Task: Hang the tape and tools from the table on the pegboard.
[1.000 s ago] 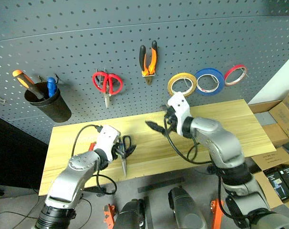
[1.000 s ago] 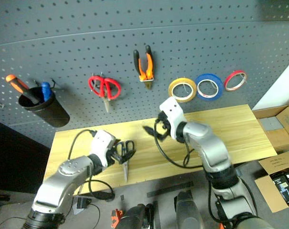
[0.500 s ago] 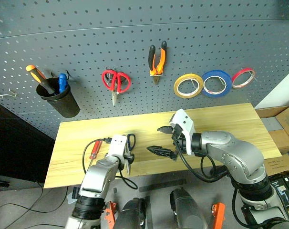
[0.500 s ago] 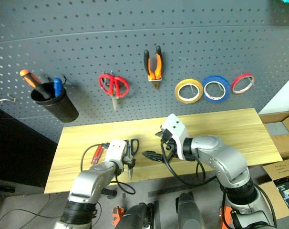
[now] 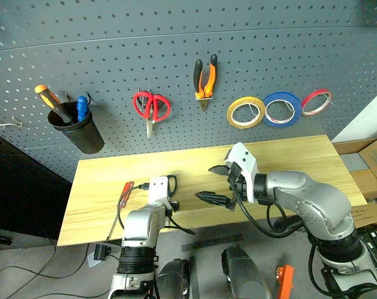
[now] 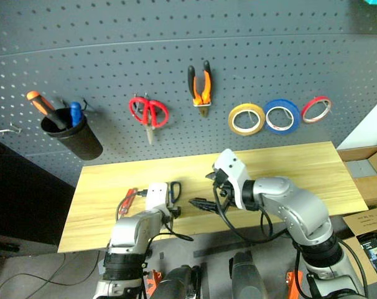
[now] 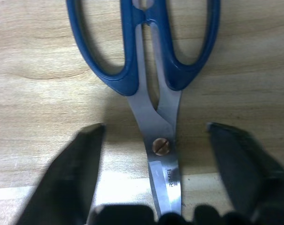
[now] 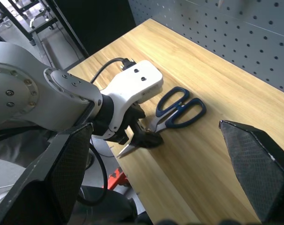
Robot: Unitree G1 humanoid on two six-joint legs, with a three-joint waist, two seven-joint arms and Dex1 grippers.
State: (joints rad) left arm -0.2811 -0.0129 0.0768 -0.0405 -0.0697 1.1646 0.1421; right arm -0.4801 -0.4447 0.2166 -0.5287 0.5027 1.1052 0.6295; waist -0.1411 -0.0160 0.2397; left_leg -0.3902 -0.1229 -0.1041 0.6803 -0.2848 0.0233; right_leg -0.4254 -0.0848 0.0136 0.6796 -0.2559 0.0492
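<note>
Dark-blue-handled scissors lie flat on the table near its front edge. My left gripper points down over them, open, with one finger on each side of the blades near the pivot and a gap on both sides. A red-handled screwdriver lies on the table just left of that hand. On the pegboard hang the orange-and-black pliers and the yellow tape. My right gripper hovers open above the table's middle, holding nothing.
Red-handled scissors, a blue roll and a thin red roll also hang on the board. A black cup at the left holds an orange-and-black screwdriver. An empty hook sits far left. Cardboard boxes stand beyond the table's right end.
The camera has shifted. My left gripper has sunk and tipped down onto the scissors, and its fingers have drawn closer together. The right gripper has pulled back slightly, still open.
</note>
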